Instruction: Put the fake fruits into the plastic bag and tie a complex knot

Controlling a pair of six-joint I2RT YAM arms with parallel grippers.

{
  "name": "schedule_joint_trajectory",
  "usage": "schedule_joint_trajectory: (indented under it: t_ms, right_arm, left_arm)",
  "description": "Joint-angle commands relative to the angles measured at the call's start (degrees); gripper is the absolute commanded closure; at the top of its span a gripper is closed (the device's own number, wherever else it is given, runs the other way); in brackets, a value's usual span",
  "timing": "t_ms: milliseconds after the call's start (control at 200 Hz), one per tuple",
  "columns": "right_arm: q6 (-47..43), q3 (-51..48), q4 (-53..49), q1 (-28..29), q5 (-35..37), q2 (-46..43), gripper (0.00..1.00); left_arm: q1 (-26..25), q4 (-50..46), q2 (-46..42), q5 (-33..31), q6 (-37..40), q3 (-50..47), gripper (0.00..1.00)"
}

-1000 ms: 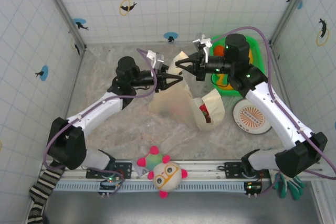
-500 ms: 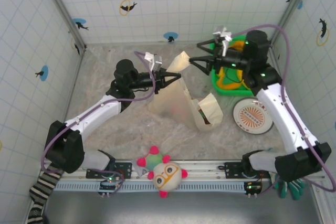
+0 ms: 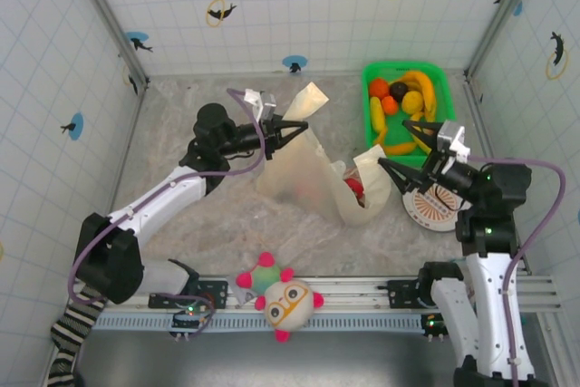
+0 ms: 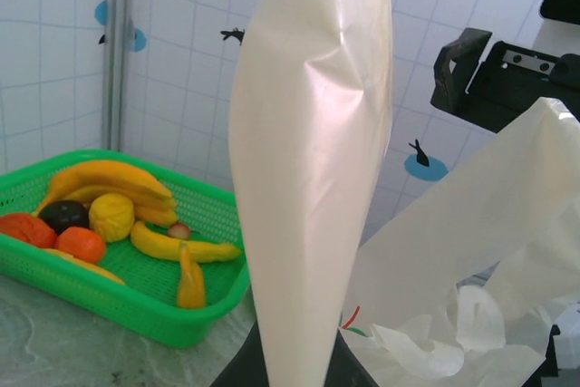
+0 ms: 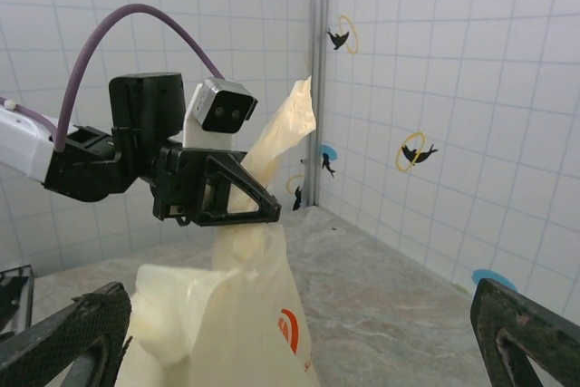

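Observation:
The cream plastic bag [image 3: 304, 174] stands in the middle of the table, with a red fake fruit [image 3: 355, 188] showing in its mouth. My left gripper [image 3: 294, 129] is shut on one handle strip [image 4: 308, 160] and holds it upright. My right gripper [image 3: 391, 142] is open beside the bag's other handle [image 3: 372, 165] with nothing between its fingers [image 5: 63, 333]. In the right wrist view the bag [image 5: 227, 314] sits ahead of my right gripper [image 5: 299, 314], with my left gripper [image 5: 263, 210] above it. Several more fake fruits [image 3: 399, 101] lie in the basket. The knot is out of view.
The green basket [image 3: 437, 79] sits at the back right corner and appears again as the basket [image 4: 136, 310] in the left wrist view. A white round disc [image 3: 435, 201] lies under the right arm. A pink-spiked plush toy [image 3: 276, 296] rests on the front rail. Tiled walls close in three sides.
My right gripper let go of the handle, opened wide and swung from the back to the bag's right side. My left gripper closed on its handle strip and stayed raised.

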Motion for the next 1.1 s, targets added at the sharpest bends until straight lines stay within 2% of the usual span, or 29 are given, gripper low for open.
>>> schedule_joint_trajectory:
  t_ms: [0,235,375,505,676,856,1026,1096]
  right_arm:
    - [3.27,-3.84,6.02,-1.64,-1.38,-2.23,0.01]
    - [5.10,-9.87,10.29,-1.53,-3.12,-4.59,0.01]
    - [5.78,-14.44,15.54,2.85,-1.03,-3.84,0.01]
    - [2.41,-14.79,15.29,6.68,1.09,0.91,0.01]
    - [6.86,-17.18,29.00,7.44,1.74,6.93,0.01]
    - [8.86,-16.98,37.88,10.40,0.02,13.18,0.01]
    - [7.71,-14.69,37.04,13.84,-2.18,16.07,0.00]
    - [5.13,-13.74,33.26,14.58,-2.99,15.41,0.13]
  left_arm:
    - [0.85,-1.11,-1.46,-0.92,1.02,-0.10,1.00]
    - [2.55,-1.36,-3.03,-1.85,1.40,-1.71,1.00]
    - [2.95,-0.69,-3.24,-0.99,1.25,-2.26,1.00]
    - [2.93,0.17,-3.31,0.11,0.94,-2.47,1.00]
    - [2.97,-0.13,-3.57,0.37,1.18,-2.43,1.00]
    - [2.97,-0.19,-3.40,1.05,1.29,-2.32,1.00]
    - [2.91,-1.19,-3.79,1.21,2.05,-2.27,1.00]
    - [2.97,-1.66,-4.18,1.02,2.66,-2.30,1.00]
